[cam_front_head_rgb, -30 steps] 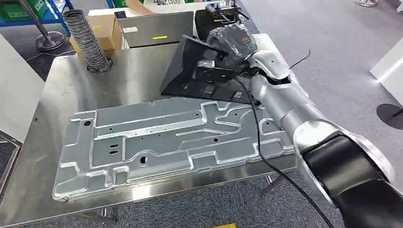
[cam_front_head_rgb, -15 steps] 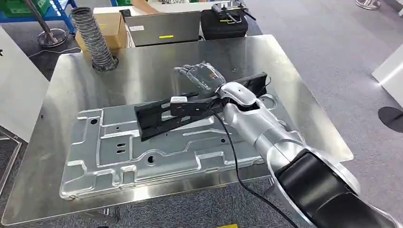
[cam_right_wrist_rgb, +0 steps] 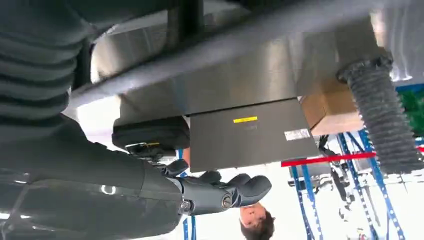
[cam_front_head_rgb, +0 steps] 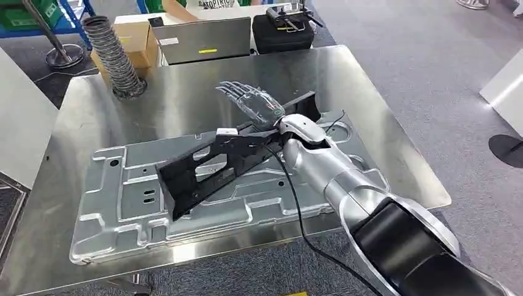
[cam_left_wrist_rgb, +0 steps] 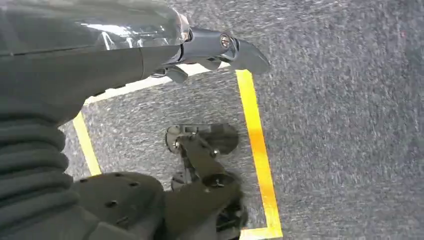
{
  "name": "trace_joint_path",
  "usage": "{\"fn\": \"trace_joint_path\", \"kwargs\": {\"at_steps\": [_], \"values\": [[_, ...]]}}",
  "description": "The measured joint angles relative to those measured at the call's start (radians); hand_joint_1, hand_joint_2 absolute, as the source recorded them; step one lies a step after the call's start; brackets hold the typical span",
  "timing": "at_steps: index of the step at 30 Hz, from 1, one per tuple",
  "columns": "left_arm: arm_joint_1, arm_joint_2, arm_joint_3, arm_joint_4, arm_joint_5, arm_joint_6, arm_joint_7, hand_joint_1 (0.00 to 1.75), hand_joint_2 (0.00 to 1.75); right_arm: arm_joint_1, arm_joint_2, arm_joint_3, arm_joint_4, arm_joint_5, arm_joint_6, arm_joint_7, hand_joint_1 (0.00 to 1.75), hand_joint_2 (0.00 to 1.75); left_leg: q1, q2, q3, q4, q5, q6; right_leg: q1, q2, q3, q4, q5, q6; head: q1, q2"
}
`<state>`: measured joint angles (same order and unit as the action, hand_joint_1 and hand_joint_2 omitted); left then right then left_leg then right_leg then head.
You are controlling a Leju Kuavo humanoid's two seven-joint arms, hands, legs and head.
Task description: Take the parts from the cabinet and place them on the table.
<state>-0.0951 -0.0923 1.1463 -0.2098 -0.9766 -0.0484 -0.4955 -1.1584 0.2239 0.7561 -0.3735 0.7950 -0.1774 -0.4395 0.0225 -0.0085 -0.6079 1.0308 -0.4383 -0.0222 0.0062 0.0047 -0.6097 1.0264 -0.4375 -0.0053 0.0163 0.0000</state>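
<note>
- The black part (cam_front_head_rgb: 228, 161), a long bracket-like moulding, lies slanted across the big silver stamped panel (cam_front_head_rgb: 129, 203), which itself lies flat on the steel table (cam_front_head_rgb: 185, 86). So the part is already over the table, resting on the panel rather than on bare steel.
- The right hand (cam_front_head_rgb: 251, 100) is flat and spread just above the black part's far end, fingers apart and reaching past it toward the table's far edge; nothing is in its grasp. I judge this to be the release step of the placing.
- The next move would call for lifting the hand straight clear without dragging the part, then going to the cabinet for another piece.
- The left hand (cam_left_wrist_rgb: 215, 47) hangs beside the robot over grey carpet (cam_left_wrist_rgb: 340, 125) marked with yellow tape (cam_left_wrist_rgb: 255, 135). Little of its fingers can be seen, so whether it is open or closed cannot be told; nothing is visibly in it.
- Hard to make out: whether the palm touches the black part, since the wrist covers the contact point. The cabinet is out of frame.
- A ribbed hose stands on the table's far left corner; beyond the far edge stand a cardboard box (cam_front_head_rgb: 139, 37) and a black case (cam_front_head_rgb: 280, 31).
</note>
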Motion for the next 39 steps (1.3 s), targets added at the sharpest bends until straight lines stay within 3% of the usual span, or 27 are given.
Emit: {"fn": "trace_joint_path", "kwargs": {"at_steps": [3,5,6,8,9,10,11,13,14,16,18,19,20,21,23,24,25,26,28,29,30,31,33,35,36,38,39], "values": [[-0.001,0.0,0.0,0.0,-0.001,0.0,0.001,0.0,0.0,0.0,0.0,-0.003,0.0,-0.01,0.0,0.0,0.0,0.0,-0.005,0.001,-0.004,0.003,0.003,0.019,-0.003,0.001,-0.001,-0.006,0.005,0.013,0.002,0.0],[-0.002,0.0,0.0,0.0,-0.007,0.001,0.003,0.0,0.0,-0.004,0.0,-0.015,0.0,-0.035,0.008,0.0,0.0,0.0,0.002,0.003,-0.002,-0.003,0.009,0.029,-0.006,0.0,-0.014,0.026,-0.023,0.025,0.005,0.0],[-0.004,0.0,0.0,0.0,-0.007,0.001,0.003,0.0,0.0,-0.009,-0.001,-0.022,0.0,-0.051,0.017,0.0,0.0,0.0,0.002,0.004,-0.003,-0.003,0.009,0.035,-0.008,-0.001,-0.042,0.089,-0.06,0.03,0.008,0.0],[-0.004,0.0,0.0,0.0,-0.008,0.0,0.003,0.0,0.0,-0.014,-0.008,-0.038,0.003,-0.073,0.038,0.001,0.0,0.0,0.001,0.005,-0.004,-0.003,0.009,0.036,-0.012,-0.001,-0.119,0.254,-0.131,0.038,0.008,0.0],[-0.003,0.0,0.0,0.0,-0.008,0.0,0.002,0.0,0.0,-0.017,-0.013,-0.042,0.005,-0.072,0.054,0.005,0.0,0.0,0.001,0.005,-0.004,-0.003,0.009,0.036,-0.012,-0.001,-0.147,0.312,-0.144,0.04,0.008,0.0],[-0.003,0.0,0.0,0.0,-0.008,-0.002,0.001,0.0,0.0,-0.026,-0.018,-0.043,0.008,-0.065,0.076,0.015,0.0,0.0,0.001,0.004,-0.003,-0.003,0.009,0.036,-0.013,-0.001,-0.151,0.316,-0.131,0.039,0.008,0.0],[-0.003,0.0,0.0,0.0,-0.008,-0.003,0.0,0.0,0.0,-0.039,-0.023,-0.042,0.013,-0.044,0.112,0.03,0.0,0.0,0.001,0.003,-0.002,-0.003,0.009,0.036,-0.013,-0.001,-0.133,0.274,-0.1,0.036,0.008,0.0],[-0.003,0.0,0.0,0.0,-0.008,-0.006,-0.001,0.0,0.0,-0.068,-0.03,-0.031,0.022,0.017,0.158,0.063,0.0,0.0,-0.001,0.001,0.0,-0.003,0.009,0.036,-0.009,-0.001,-0.047,0.099,-0.014,0.021,0.008,0.0],[-0.003,0.0,0.0,0.0,-0.008,-0.006,-0.002,0.0,0.0,-0.086,-0.032,-0.02,0.026,0.057,0.169,0.079,0.0,0.0,-0.001,0.001,0.0,-0.004,0.009,0.035,-0.005,-0.002,-0.007,0.013,0.013,0.009,0.008,0.0],[-0.002,0.0,0.0,0.0,-0.008,-0.005,-0.004,0.0,0.0,-0.118,-0.038,0.02,0.037,0.142,0.156,0.126,0.0,0.0,-0.005,0.002,-0.007,-0.004,0.012,0.022,0.002,-0.004,-0.005,-0.006,0.008,0.004,0.008,0.0],[-0.001,0.0,0.0,0.0,-0.006,-0.002,-0.006,0.0,0.0,-0.144,-0.046,0.09,0.042,0.291,0.073,0.224,0.0,0.0,-0.003,0.002,-0.004,-0.011,0.015,0.013,0.005,-0.002,-0.006,-0.007,0.008,0.0,0.007,0.0],[0.0,0.0,0.001,0.0,-0.006,0.001,-0.007,0.0,0.0,-0.155,-0.05,0.132,0.044,0.349,0.043,0.266,0.0,0.0,-0.008,0.002,0.0,-0.016,0.015,0.006,-0.003,-0.003,0.003,-0.024,0.015,-0.009,0.008,0.0],[0.002,0.001,0.001,0.0,-0.006,0.003,-0.009,0.0,0.0,-0.162,-0.056,0.169,0.048,0.387,0.024,0.301,0.0,0.0,-0.004,0.004,-0.006,0.002,0.0,0.004,-0.007,-0.006,0.013,-0.039,0.023,-0.011,0.007,0.0],[0.002,0.001,0.001,0.0,-0.006,0.005,-0.009,0.0,0.0,-0.169,-0.058,0.194,0.052,0.396,0.013,0.314,0.0,0.0,-0.005,0.003,-0.027,0.053,-0.037,0.003,-0.008,-0.006,0.014,-0.042,0.025,-0.018,0.005,0.0],[0.002,0.001,0.001,0.0,-0.007,0.005,-0.01,0.0,0.0,-0.171,-0.06,0.224,0.056,0.404,0.008,0.322,0.0,0.0,-0.004,0.003,-0.094,0.208,-0.112,-0.001,-0.007,-0.005,0.013,-0.041,0.025,-0.019,0.006,0.0],[0.002,0.001,0.001,0.0,-0.007,0.005,-0.01,0.0,0.0,-0.17,-0.061,0.242,0.06,0.405,0.007,0.322,0.0,0.0,-0.004,0.003,-0.125,0.271,-0.132,-0.004,-0.006,-0.005,0.013,-0.041,0.024,-0.02,0.006,0.0],[0.002,0.0,0.001,0.0,-0.008,0.005,-0.01,0.0,0.0,-0.169,-0.063,0.255,0.064,0.406,0.007,0.322,0.0,0.0,-0.003,0.004,-0.138,0.294,-0.129,-0.005,-0.006,-0.004,0.012,-0.039,0.024,-0.02,0.006,0.0],[0.003,0.001,0.001,0.0,-0.008,0.005,-0.01,0.0,0.0,-0.169,-0.065,0.265,0.067,0.406,0.007,0.323,0.0,0.0,-0.002,0.004,-0.124,0.264,-0.101,-0.007,-0.006,-0.004,0.012,-0.036,0.023,-0.018,0.006,0.0],[0.002,0.002,0.001,0.0,-0.01,0.006,-0.008,0.0,0.0,-0.17,-0.067,0.278,0.069,0.417,0.005,0.316,0.0,0.0,0.0,0.005,-0.043,0.102,-0.014,-0.007,-0.009,-0.002,0.013,-0.026,0.015,-0.012,0.006,0.0],[0.001,0.002,0.001,0.0,-0.011,0.006,-0.008,0.0,0.0,-0.172,-0.068,0.287,0.07,0.43,0.008,0.296,0.0,0.0,0.001,0.006,-0.002,0.022,0.016,-0.006,-0.009,-0.002,0.012,-0.018,0.01,-0.007,0.006,0.0],[-0.003,0.002,0.0,0.0,-0.016,0.003,-0.005,0.0,0.0,-0.173,-0.072,0.298,0.072,0.441,0.016,0.27,0.0,0.0,-0.004,0.005,0.013,-0.005,-0.004,-0.002,-0.001,-0.001,0.004,-0.008,0.005,0.001,0.005,0.0],[-0.006,0.002,0.0,0.0,-0.018,0.002,-0.002,0.0,0.0,-0.173,-0.074,0.307,0.073,0.446,0.024,0.242,0.0,0.0,-0.003,0.003,0.007,0.0,0.0,0.009,-0.002,0.0,0.0,-0.007,0.007,0.004,0.008,0.0],[-0.009,0.002,-0.001,0.0,-0.021,-0.003,0.003,0.0,0.0,-0.167,-0.079,0.316,0.075,0.441,0.031,0.206,0.0,0.0,-0.008,0.002,0.003,0.0,0.001,0.018,-0.003,-0.001,0.0,-0.01,0.011,0.012,0.008,0.0],[-0.013,0.001,-0.002,0.0,-0.023,-0.004,0.007,0.0,0.0,-0.166,-0.083,0.317,0.075,0.427,0.027,0.196,0.0,0.0,0.0,0.004,0.005,-0.008,0.009,0.03,-0.006,-0.001,-0.004,0.003,-0.002,0.022,0.009,0.0],[-0.016,0.001,-0.002,0.0,-0.024,-0.004,0.007,0.0,0.0,-0.166,-0.088,0.317,0.075,0.418,0.021,0.197,0.0,0.0,0.0,0.004,0.004,-0.008,0.009,0.035,-0.007,-0.002,-0.021,0.04,-0.03,0.029,0.018,0.0],[-0.019,0.001,-0.004,0.0,-0.025,-0.004,0.009,0.0,0.0,-0.157,-0.093,0.312,0.076,0.386,-0.019,0.218,0.0,0.0,-0.001,0.005,0.003,-0.008,0.01,0.036,-0.012,-0.002,-0.098,0.208,-0.111,0.04,0.02,0.0],[-0.018,0.001,-0.004,0.0,-0.025,-0.003,0.009,0.0,0.0,-0.147,-0.097,0.3,0.075,0.357,-0.053,0.231,0.0,0.0,-0.001,0.005,0.003,-0.008,0.009,0.036,-0.012,-0.002,-0.132,0.281,-0.135,0.042,0.02,0.0]]}}
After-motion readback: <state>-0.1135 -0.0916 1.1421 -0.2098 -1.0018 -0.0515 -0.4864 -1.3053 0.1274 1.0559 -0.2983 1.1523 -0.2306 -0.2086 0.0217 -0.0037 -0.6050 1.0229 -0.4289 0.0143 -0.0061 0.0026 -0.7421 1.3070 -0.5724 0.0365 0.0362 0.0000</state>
